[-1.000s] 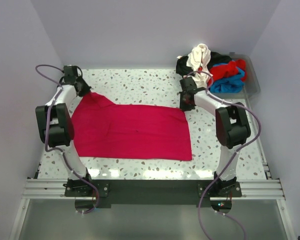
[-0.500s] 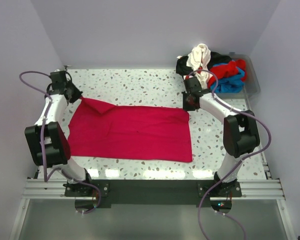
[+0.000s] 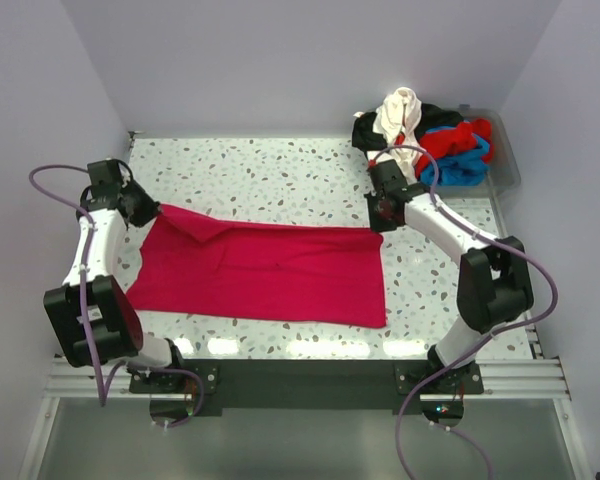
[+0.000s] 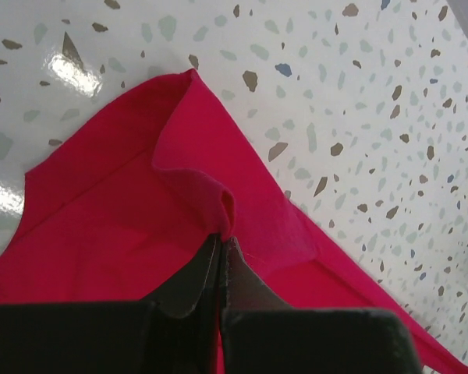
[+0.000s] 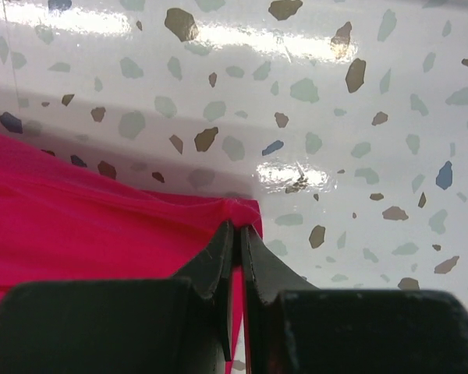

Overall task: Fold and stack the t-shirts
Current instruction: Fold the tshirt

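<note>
At left gripper (image 4: 221, 238) tips: pinched fold of crimson-pink t-shirt (image 3: 270, 270); right gripper (image 5: 235, 230) pinches the opposite corner. Likely stretching that edge flat before folding.

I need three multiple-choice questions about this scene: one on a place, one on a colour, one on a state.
1. Where is the heap of t-shirts? A) near left corner B) far right corner C) table centre
2. Which colour is the spread t-shirt? A) blue B) black C) crimson-pink
3. How is the left gripper? A) shut on the spread t-shirt B) open C) shut on nothing
Answers: B, it lies top right in the top view; C, plainly crimson-pink; A, cloth is pinched in its closed jaws.
</note>
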Controlling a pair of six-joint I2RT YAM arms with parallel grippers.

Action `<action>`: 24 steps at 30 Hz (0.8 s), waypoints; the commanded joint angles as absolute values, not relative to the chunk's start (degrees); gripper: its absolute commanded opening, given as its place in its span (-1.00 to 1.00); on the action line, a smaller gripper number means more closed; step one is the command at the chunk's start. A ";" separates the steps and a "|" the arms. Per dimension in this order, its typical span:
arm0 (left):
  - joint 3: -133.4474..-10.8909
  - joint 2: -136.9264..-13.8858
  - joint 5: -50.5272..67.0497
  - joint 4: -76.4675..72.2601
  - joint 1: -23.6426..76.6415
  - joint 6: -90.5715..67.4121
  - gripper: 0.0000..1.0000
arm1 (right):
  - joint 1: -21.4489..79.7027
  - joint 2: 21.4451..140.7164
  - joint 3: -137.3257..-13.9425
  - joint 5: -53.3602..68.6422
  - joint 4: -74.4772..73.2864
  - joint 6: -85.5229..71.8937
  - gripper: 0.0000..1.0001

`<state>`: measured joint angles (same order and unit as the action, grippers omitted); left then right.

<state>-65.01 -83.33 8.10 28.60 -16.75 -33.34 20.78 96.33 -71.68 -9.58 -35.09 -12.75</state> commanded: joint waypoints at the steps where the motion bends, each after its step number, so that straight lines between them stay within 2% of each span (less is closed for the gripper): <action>1: -63.46 -79.28 10.02 31.81 -17.49 -31.99 -1.00 | 22.05 93.52 -71.72 -11.51 -39.11 -10.72 -1.00; 24: -58.63 -65.48 7.82 44.38 -19.95 -30.15 -1.00 | 28.39 89.82 -68.99 -16.52 -46.14 -11.69 -1.00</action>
<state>-59.94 -67.64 8.64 42.33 -19.40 -31.24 27.49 92.16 -69.17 -14.59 -43.90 -11.81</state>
